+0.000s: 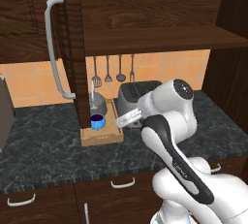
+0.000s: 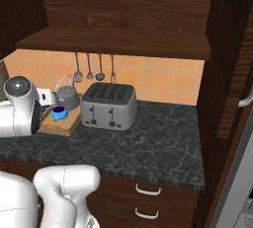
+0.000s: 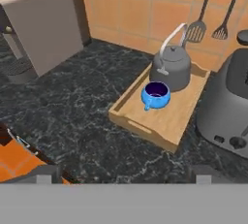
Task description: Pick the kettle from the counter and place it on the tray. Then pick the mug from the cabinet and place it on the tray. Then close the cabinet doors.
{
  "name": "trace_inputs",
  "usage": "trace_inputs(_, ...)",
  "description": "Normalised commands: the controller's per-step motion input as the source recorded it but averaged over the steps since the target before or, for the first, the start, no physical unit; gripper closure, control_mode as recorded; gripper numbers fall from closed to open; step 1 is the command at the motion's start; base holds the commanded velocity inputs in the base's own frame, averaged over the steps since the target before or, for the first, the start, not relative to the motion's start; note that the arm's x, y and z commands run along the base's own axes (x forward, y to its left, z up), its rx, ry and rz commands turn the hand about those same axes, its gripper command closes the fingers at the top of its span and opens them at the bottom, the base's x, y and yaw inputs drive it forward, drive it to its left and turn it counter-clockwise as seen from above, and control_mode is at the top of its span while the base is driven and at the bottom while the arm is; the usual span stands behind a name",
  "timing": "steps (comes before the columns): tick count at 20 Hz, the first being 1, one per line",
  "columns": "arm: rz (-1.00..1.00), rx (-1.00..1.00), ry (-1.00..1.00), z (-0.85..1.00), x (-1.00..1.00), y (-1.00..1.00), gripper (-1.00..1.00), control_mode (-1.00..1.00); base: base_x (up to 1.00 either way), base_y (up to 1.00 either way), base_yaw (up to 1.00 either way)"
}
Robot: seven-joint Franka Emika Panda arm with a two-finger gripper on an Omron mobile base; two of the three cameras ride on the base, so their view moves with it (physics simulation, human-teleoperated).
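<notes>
Two task objects already sit on the tray: the kettle toward its back edge, by the tiled wall, and the mug just in front of it, close to or touching the kettle's base. The tray lies on the counter, its right edge just beside the toaster. The gripper is drawn back above the counter with jaws spread wide and nothing between them.

Judged from this layout, the remaining step is closing the cabinet doors. To do it well, the arm should rise clear of the kettle's tall handle, then press the flat of each door near its outer edge and follow the hinge arc.

The left base view shows the left door edge-on, standing open, with its bar handle. The right base view shows the right door and the bare cabinet shelf. The hand view adds a coffee machine at the counter's back left.
</notes>
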Motion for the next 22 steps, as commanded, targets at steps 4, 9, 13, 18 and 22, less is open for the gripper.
trace_inputs(4,0.40,0.00,-0.39,0.62,-0.54,-0.04,-1.00,-1.00,0.00,0.00,0.00)
trace_inputs(9,0.37,0.00,-0.36,0.61,-0.51,-0.06,-1.00,-1.00,0.00,0.00,0.00)
trace_inputs(13,0.34,0.00,-0.27,0.60,-0.52,-0.08,-1.00,-1.00,0.00,0.00,0.00)
trace_inputs(18,0.34,0.00,-0.33,0.55,-0.56,-0.03,-1.00,-1.00,0.00,0.00,0.00)
trace_inputs(22,0.33,0.00,-0.43,0.42,-0.61,-0.04,-1.00,-1.00,0.00,0.00,0.00)
